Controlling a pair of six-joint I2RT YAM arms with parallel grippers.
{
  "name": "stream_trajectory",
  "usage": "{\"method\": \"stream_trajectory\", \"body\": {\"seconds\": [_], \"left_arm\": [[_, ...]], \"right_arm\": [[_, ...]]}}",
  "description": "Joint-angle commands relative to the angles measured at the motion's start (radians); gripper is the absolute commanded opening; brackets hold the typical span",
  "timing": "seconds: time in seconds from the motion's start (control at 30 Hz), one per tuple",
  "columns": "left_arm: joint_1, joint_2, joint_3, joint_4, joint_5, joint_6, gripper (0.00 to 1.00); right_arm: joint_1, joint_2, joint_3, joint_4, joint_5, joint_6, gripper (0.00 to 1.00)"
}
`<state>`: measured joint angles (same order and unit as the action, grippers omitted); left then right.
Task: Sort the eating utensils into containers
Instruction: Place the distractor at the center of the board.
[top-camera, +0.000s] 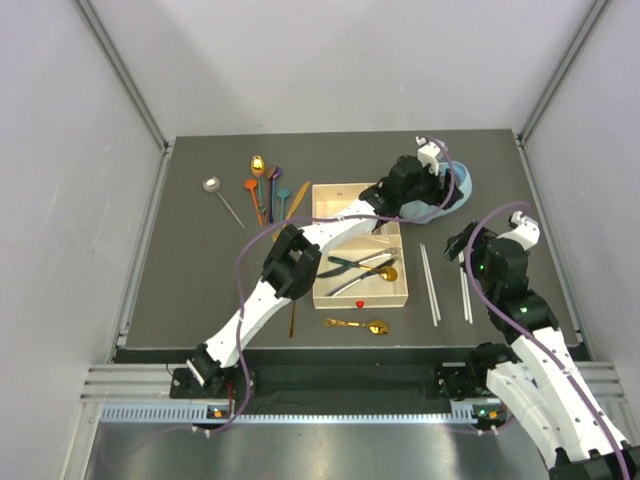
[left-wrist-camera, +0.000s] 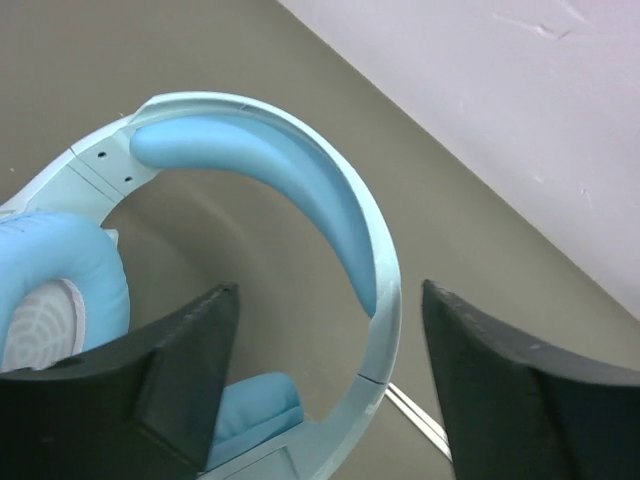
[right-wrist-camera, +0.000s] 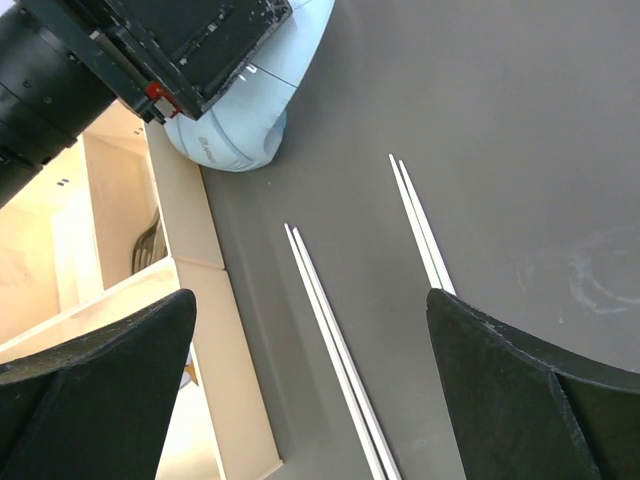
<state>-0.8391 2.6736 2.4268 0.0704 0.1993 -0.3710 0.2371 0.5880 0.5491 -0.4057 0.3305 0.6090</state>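
The table (top-camera: 190, 290) is lying dark under everything. The left arm (top-camera: 290, 265) is stretching slantwise across the tray (top-camera: 392, 300) and is covering most of its far sections, so what is lying in them cannot be told. In the tray's large near section, dark-and-silver cutlery (top-camera: 352, 266) and a gold spoon (top-camera: 386, 272) are showing, overlapping one another. The headphones (top-camera: 458, 188) are lying just beyond the tray's far right corner, half covered from above by the arm's end and running off the left and bottom edges of the left wrist view. The left gripper (left-wrist-camera: 328, 292) is hanging over them with its jaws spread wide. The headband is arcing between the fingers without touching either one, and nothing is being held. The right gripper (right-wrist-camera: 310, 300) is hovering right of the tray, its jaws also spread wide and gripping nothing. Two pairs of chopsticks (right-wrist-camera: 333, 340) are lying on the table beneath it, one running between the fingers and the other slipping out of sight behind the right finger. A loose spoon (top-camera: 362, 325) is lying just in front of the tray. A cluster of spoons (top-camera: 258, 165) is lying well to its left, far from both grippers.
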Motion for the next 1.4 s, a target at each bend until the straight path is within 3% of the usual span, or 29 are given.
{"method": "stream_trajectory", "body": {"seconds": [0.0,0.13,0.33,0.53,0.87,0.93,1.2,1.33,1.37], "left_arm": [[0.02,-0.02,-0.028,0.074,0.006,-0.032,0.83],[0.029,-0.073,-0.094,0.132,0.023,-0.046,0.86],[0.034,-0.018,-0.02,0.094,0.032,-0.045,0.85],[0.034,-0.086,-0.152,0.198,0.026,-0.086,0.86],[0.064,-0.126,-0.044,0.262,0.112,-0.204,0.84],[0.069,-0.167,-0.051,0.256,0.123,-0.206,0.83],[0.116,-0.516,-0.38,0.272,0.126,-0.232,0.84],[0.164,-0.716,-0.553,0.054,-0.03,-0.168,0.83],[0.173,-0.78,-0.57,-0.066,-0.116,-0.154,0.84]], "right_arm": [[-0.009,0.007,0.006,0.034,0.002,-0.023,0.99],[-0.01,0.015,0.0,0.042,0.001,-0.023,0.98],[-0.01,0.029,0.003,0.045,-0.005,-0.026,0.98],[-0.01,0.024,-0.003,0.048,-0.008,-0.04,0.99],[-0.01,0.065,-0.014,0.085,-0.045,-0.052,0.99],[-0.01,0.073,-0.014,0.09,-0.051,-0.054,1.0],[-0.01,0.101,-0.032,0.145,-0.068,-0.06,1.0],[-0.012,0.197,-0.002,0.137,-0.059,-0.095,0.99],[-0.012,0.222,0.024,0.136,-0.059,-0.101,1.0]]}}
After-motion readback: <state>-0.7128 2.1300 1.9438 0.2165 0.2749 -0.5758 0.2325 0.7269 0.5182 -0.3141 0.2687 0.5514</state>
